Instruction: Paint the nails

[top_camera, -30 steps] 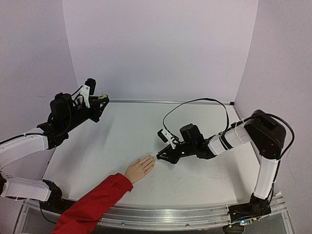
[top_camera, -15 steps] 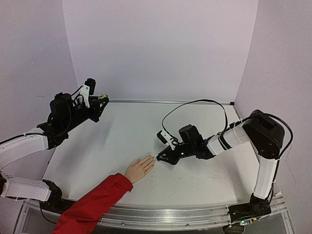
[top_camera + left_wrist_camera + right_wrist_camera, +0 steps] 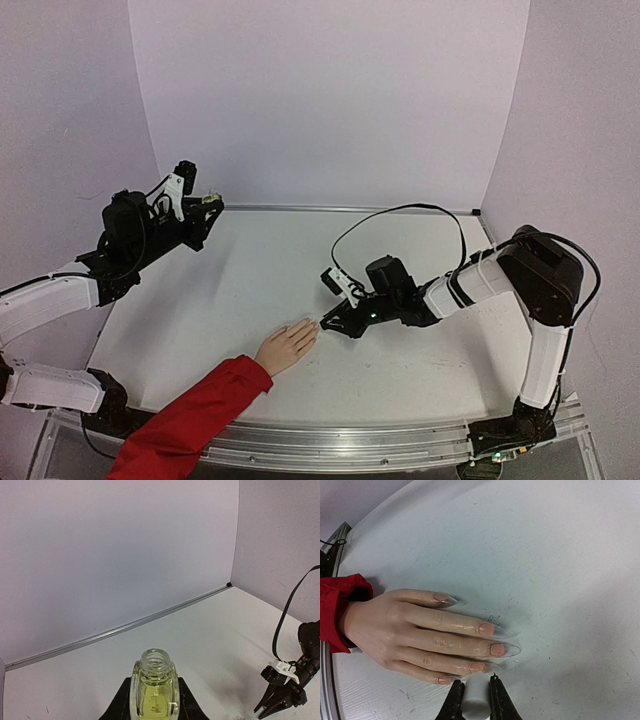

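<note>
A peach-coloured hand (image 3: 415, 630) with a red sleeve (image 3: 185, 420) lies flat on the white table; it also shows in the top view (image 3: 287, 346). Its long pale nails (image 3: 490, 649) point right in the right wrist view. My right gripper (image 3: 475, 700) is shut on a white cap (image 3: 476, 696), low over the table just beside the ring and little fingertips; it shows in the top view (image 3: 327, 325). Any brush under the cap is hidden. My left gripper (image 3: 152, 705) is shut on an open yellow-green bottle (image 3: 154, 685), held up at the far left (image 3: 205, 205).
A black cable (image 3: 400, 215) loops above the right arm. A metal rail (image 3: 340, 208) runs along the table's far edge, with lilac walls behind and at both sides. The table's near edge (image 3: 330, 440) has an aluminium frame.
My right gripper has crept slightly left toward the fingertips. The hand and the left arm have not moved.
</note>
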`<state>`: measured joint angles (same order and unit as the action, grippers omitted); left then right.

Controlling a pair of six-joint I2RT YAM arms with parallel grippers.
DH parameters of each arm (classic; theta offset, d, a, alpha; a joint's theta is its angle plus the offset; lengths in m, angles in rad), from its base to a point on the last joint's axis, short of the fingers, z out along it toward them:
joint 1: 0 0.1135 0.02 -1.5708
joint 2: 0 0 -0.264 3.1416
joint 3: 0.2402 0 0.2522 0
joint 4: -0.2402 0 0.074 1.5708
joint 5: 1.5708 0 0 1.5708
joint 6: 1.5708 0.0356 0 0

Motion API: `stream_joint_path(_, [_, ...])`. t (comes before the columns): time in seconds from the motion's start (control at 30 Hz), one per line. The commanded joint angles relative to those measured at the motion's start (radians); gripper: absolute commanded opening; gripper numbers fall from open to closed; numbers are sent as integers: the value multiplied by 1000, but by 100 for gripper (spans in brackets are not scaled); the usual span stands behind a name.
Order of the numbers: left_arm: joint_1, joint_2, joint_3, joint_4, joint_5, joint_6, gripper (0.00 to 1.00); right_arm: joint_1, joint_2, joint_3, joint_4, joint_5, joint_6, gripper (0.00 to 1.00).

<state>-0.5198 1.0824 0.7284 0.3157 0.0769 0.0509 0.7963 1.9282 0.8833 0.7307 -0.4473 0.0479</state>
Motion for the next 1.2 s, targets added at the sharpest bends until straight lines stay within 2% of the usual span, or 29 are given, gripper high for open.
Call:
stream_joint_path(0.0, [7,-5,16,68,14,-10,0,5,5,34,-7,11,-13,0])
stream_joint_path(0.8, [11,-6,16,68,18,-10,0,5,15,37,-7,75,2,0])
stream_joint_path(1.17, [15,-15,13,68,14,-6,0,5,-37,-8,40,96,3,0])
